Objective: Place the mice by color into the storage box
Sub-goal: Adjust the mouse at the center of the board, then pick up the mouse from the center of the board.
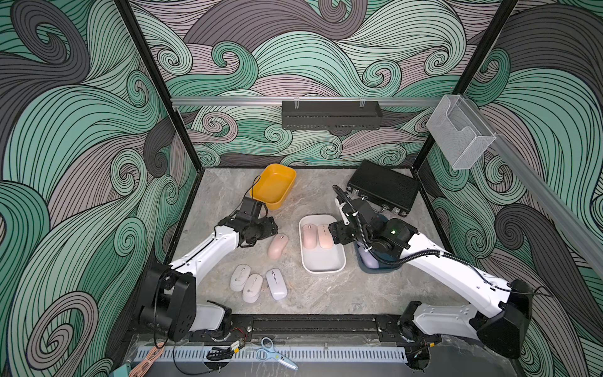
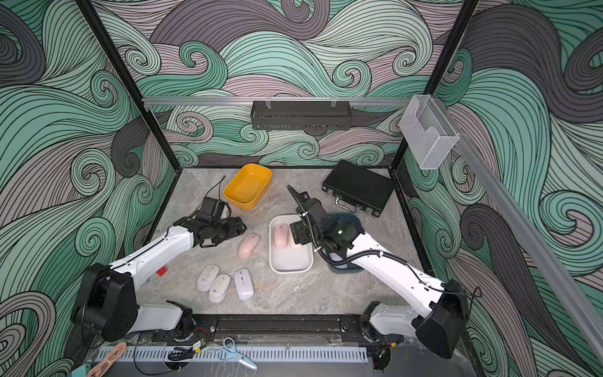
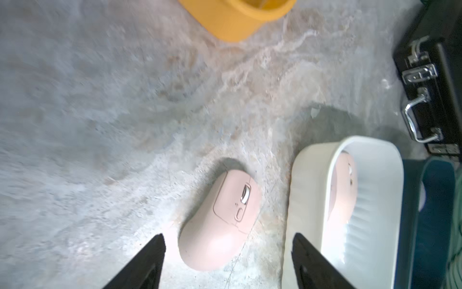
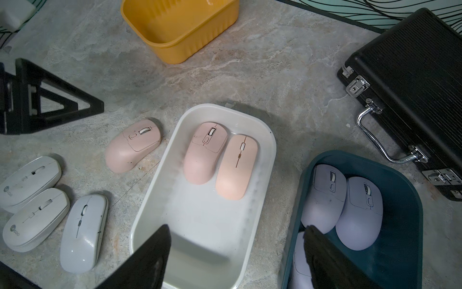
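A pale pink mouse point(image 1: 278, 246) lies on the table left of the white box point(image 1: 321, 264). My left gripper point(image 3: 228, 235) is open, and the mouse lies lower than its fingertips, not between them. Two pink mice point(image 4: 205, 152) lie side by side in the white box point(image 4: 200, 225). Lavender mice point(image 4: 360, 215) fill the teal box point(image 4: 415, 200). Three off-white mice point(image 1: 252, 288) sit together near the front. My right gripper point(image 4: 237, 226) is open and empty, hanging over the near ends of the white and teal boxes.
An empty yellow box point(image 1: 274, 186) stands at the back, just beyond my left wrist. A closed black case point(image 1: 385, 187) lies at the back right, close behind my right arm. Scissors point(image 1: 274, 354) rest on the front rail.
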Robot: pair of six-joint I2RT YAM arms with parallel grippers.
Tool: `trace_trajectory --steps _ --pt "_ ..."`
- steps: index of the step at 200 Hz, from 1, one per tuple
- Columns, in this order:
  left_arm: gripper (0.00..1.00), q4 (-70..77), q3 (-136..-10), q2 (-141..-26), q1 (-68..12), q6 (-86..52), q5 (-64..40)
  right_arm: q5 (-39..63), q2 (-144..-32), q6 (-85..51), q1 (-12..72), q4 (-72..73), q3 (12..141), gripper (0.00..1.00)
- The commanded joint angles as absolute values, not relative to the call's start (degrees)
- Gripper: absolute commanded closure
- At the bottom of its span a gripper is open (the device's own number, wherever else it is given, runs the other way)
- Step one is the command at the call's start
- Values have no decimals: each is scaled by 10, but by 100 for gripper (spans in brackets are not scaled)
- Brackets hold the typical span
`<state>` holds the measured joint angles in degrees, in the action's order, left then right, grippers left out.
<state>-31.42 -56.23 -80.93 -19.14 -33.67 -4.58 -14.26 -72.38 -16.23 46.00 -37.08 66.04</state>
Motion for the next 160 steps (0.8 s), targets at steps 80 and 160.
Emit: trace_trajectory --steps 80,160 --pt "20 -612 -776 -1054 -270 -147 -54 -147 -718 -159 427 -381 652 6" --pt "24 -582 -809 -1127 -280 -173 -29 -131 -713 -156 407 -361 630 7"
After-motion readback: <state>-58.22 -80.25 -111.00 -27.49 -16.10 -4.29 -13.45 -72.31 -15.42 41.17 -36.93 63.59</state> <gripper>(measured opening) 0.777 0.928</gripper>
